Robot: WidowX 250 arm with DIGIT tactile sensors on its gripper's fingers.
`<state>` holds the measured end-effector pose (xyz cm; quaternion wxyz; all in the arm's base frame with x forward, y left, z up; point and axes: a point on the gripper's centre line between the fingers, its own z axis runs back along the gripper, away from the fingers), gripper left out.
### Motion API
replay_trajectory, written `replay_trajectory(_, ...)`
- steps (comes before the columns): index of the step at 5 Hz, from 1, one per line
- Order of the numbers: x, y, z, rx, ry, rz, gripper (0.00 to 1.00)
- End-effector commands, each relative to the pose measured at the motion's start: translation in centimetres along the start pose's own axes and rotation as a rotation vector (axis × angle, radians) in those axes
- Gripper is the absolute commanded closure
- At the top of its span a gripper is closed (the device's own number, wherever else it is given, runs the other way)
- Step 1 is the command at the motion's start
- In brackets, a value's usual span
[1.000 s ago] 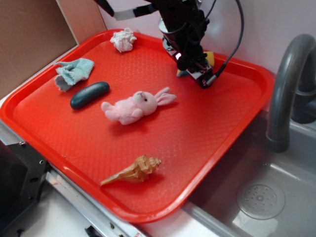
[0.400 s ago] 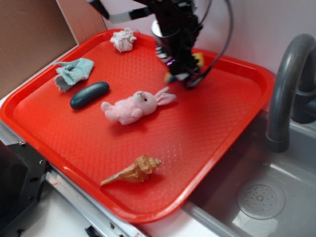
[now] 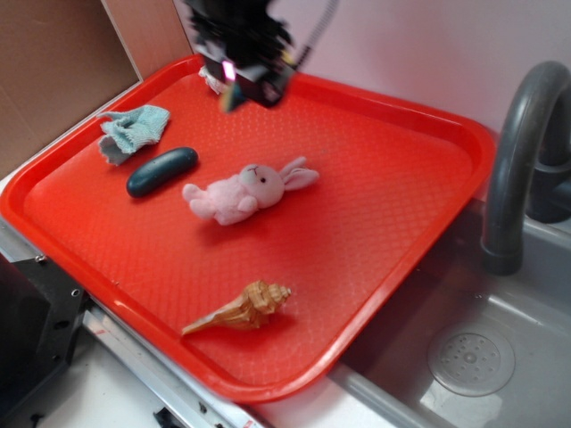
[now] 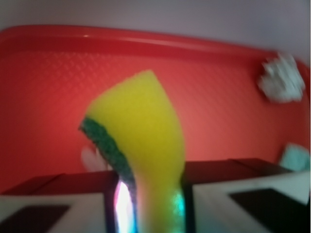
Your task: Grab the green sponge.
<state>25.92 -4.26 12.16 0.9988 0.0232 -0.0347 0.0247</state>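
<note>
The tray [image 3: 375, 241] is bright red with a fine diamond texture. The sponge [image 4: 141, 145] is vivid yellow with a thin dark green speckled edge. The plush rabbit [image 3: 245, 192] is pale pink, the cloth rag [image 3: 134, 129] pale teal, the oval pebble [image 3: 161, 171] glossy dark green, the seashell [image 3: 245, 308] tan with brown ridges, the crumpled wad [image 4: 282, 80] white.

No legible text or labels (none on anything).

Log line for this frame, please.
gripper: shut on sponge | sponge: lifted off tray | task: grasp done
</note>
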Motion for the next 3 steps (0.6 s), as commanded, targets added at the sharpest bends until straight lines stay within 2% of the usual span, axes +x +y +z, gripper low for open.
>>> replay_trajectory(1, -6.4, 1.8, 6.6, -0.192, 0.003, 0.093, 1.00)
replay_trajectory(2, -7.5, 1.9, 6.8, -0.190, 0.003, 0.125, 1.00)
replay_trajectory(3, -7.1, 2.5, 6.5, -0.159, 0.034, 0.112, 1.00)
